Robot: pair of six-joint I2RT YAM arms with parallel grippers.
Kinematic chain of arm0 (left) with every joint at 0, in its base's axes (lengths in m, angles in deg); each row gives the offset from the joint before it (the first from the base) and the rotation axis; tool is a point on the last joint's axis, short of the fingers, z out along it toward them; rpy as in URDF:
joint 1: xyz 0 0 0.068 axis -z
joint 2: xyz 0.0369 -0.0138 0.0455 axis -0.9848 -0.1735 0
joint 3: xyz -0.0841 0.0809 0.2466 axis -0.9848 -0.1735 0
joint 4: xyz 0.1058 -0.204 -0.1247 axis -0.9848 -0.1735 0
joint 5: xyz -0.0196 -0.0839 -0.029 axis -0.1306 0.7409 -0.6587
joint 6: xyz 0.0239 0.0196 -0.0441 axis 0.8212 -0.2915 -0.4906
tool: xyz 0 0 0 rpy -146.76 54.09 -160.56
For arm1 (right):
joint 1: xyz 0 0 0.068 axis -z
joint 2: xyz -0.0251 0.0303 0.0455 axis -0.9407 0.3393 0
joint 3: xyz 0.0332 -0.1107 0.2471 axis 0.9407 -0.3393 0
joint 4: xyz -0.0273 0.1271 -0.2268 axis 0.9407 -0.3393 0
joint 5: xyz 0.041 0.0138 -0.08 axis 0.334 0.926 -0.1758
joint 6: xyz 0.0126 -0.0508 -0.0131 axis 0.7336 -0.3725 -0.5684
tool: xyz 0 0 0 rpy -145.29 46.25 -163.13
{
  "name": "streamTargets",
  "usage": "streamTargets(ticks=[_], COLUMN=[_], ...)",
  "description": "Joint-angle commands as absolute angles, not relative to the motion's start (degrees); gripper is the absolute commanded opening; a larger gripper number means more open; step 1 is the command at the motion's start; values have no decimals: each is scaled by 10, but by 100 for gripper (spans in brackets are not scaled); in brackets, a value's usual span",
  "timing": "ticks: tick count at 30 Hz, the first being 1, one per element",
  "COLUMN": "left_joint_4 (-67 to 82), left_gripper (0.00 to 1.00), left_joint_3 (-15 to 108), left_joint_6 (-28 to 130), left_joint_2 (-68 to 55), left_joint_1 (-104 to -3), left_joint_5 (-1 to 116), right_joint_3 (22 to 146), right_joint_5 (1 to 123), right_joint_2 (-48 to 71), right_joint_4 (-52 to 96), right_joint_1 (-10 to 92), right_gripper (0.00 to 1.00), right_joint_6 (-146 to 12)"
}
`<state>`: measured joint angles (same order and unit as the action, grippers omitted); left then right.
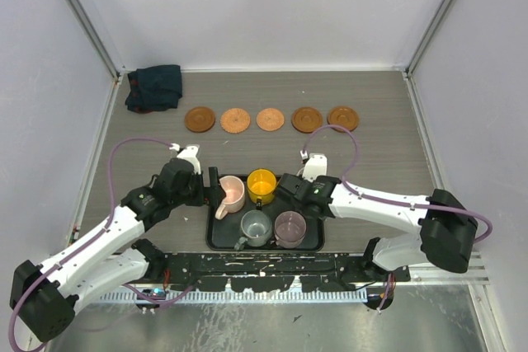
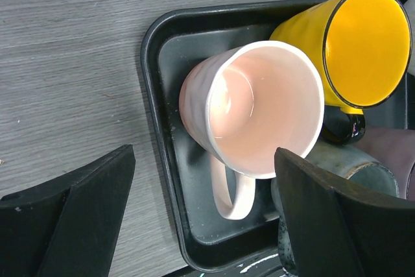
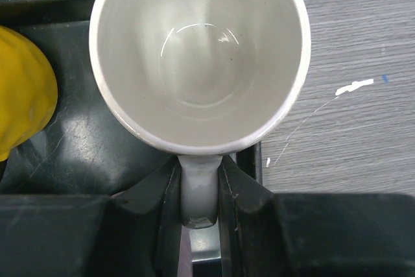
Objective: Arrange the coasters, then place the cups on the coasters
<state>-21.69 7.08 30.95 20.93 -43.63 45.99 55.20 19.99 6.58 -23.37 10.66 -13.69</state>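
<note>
1. Two grippers work at the tray [image 2: 162, 43]: the right gripper [image 3: 199, 189] pinches the handle of the cream mug [image 3: 198, 50], at the tray's far right corner.
2. Left gripper [image 2: 202, 160] is spread wide at the pink mug [image 2: 259, 108], far left in the tray, gripping nothing.
3. Yellow mug [image 1: 261, 181], grey mug [image 1: 255, 224] and mauve mug [image 1: 289, 225] sit in the tray too.
4. Five coasters [image 1: 270, 119] lie in a far row, all bare. Every cup remains to be placed.
</note>
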Motion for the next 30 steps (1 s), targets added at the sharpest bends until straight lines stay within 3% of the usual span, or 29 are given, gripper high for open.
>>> streamTargets(ticks=[1,16,24,30], left_joint_4=[-191,-189,-155,-132], left_gripper=[89,89,91,93], left_joint_3=[95,89,95,106], left_joint_6=[320,320,324,325], left_joint_2=[220,249,227,188], left_joint_1=[-434,-434,-434,-435], left_joint_5=[447,415,395,374], right_joint_3=[588,607,607,659], right_joint_5=[117,56,114,190], right_joint_2=[32,15,-30,43], right_joint_4=[-258,-251,-49,59], right_joint_1=[108,135,311,447], right_gripper=[1,1,1,1], right_joint_6=[-150,-191,-411,-540])
